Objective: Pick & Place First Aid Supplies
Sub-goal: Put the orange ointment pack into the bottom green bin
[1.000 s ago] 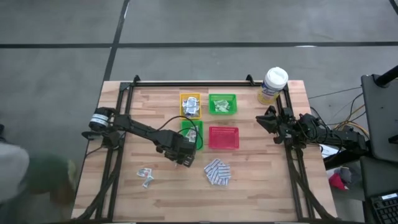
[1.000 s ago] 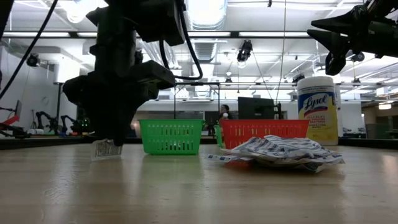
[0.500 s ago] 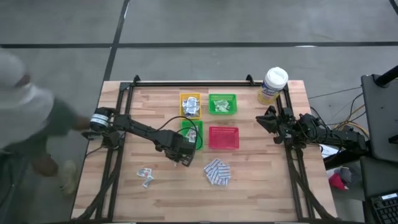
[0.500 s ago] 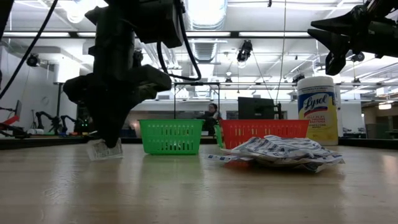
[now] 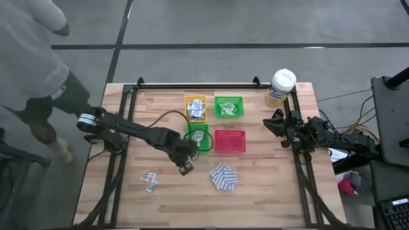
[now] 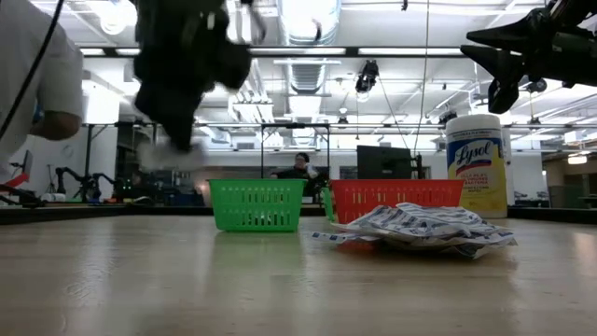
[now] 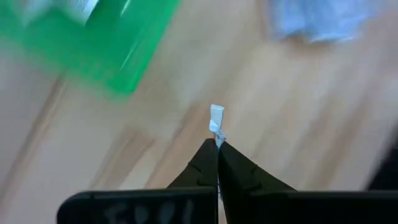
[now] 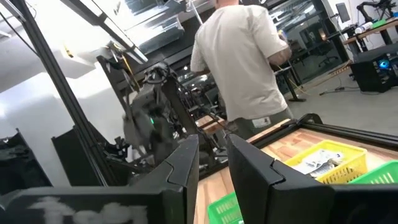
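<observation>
the left gripper [image 5: 186, 168] is above the middle of the table [image 5: 128, 191], just in front of the near green tray [image 5: 197, 136]. its two fingers are pressed together on a small white packet [image 7: 216, 122]. in the left wrist view the packet is seen edge-on; it stands out past the fingertips [image 7: 211, 155], with its long axis in line with the fingers. in the low view the gripper is raised above the table top and is blurred.

a loose pile of blue-and-white pads [image 5: 223, 176] lies on the wood to the right of this gripper, near the front of the red tray [image 5: 229, 141]. two or three small sachets [image 5: 151, 181] lie to its left and nearer the front edge. between these two groups the wood is bare, and so is the whole front strip.

the right gripper [image 5: 271, 122] waits near the right edge, beside the yellow canister [image 5: 280, 87]. its fingers [image 8: 180, 168] stand a little apart with nothing between them.

a person [image 5: 32, 70] stands at the table's left side.
</observation>
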Available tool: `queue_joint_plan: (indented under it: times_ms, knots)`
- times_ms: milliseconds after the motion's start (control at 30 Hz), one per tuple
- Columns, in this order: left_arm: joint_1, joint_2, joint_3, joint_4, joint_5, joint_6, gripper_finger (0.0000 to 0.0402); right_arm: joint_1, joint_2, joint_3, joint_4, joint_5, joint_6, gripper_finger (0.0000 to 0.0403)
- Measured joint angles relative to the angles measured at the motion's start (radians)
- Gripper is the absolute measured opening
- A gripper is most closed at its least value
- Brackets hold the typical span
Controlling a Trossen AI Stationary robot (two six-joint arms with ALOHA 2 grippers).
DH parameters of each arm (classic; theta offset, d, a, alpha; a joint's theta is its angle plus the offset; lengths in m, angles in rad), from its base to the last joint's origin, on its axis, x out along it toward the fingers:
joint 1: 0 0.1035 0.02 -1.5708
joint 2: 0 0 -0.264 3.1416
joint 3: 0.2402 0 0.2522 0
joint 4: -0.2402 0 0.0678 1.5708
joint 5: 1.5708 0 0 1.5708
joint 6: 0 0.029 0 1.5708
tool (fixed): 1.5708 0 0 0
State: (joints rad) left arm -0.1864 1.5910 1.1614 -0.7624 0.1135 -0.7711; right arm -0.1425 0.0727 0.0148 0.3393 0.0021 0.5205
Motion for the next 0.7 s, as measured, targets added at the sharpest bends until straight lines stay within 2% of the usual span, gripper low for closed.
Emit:
queue_joint_plan:
  times_ms: [67, 167, 300, 400, 467, 533, 700]
  knots:
    - [0.000, -0.035, 0.000, 0.079, -0.008, 0.090, 0.0000, 0.000, 0.000, 0.000, 0.000, 0.000, 0.000, 0.0080]
    - [0.002, -0.079, 0.000, 0.210, -0.114, 0.144, 0.0000, 0.000, 0.000, 0.000, 0.000, 0.000, 0.000, 0.0074]
    - [0.003, -0.116, 0.000, 0.340, -0.404, 0.138, 0.0000, 0.000, 0.000, 0.000, 0.000, 0.000, 0.000, 0.0068]
    - [0.007, -0.135, 0.000, 0.362, -0.651, 0.084, 0.0000, 0.000, 0.000, 0.000, 0.000, 0.000, 0.000, 0.0068]
    - [0.018, -0.138, 0.000, 0.361, -0.769, 0.031, 0.0000, 0.000, 0.000, 0.000, 0.000, 0.000, 0.000, 0.0070]
    - [0.036, -0.137, -0.001, 0.359, -0.814, -0.008, 0.0000, 0.000, 0.000, 0.000, 0.000, 0.000, 0.000, 0.0074]
    - [0.099, -0.096, -0.001, 0.358, -0.783, -0.068, 0.0000, 0.000, 0.000, 0.000, 0.000, 0.000, 0.000, 0.0081]
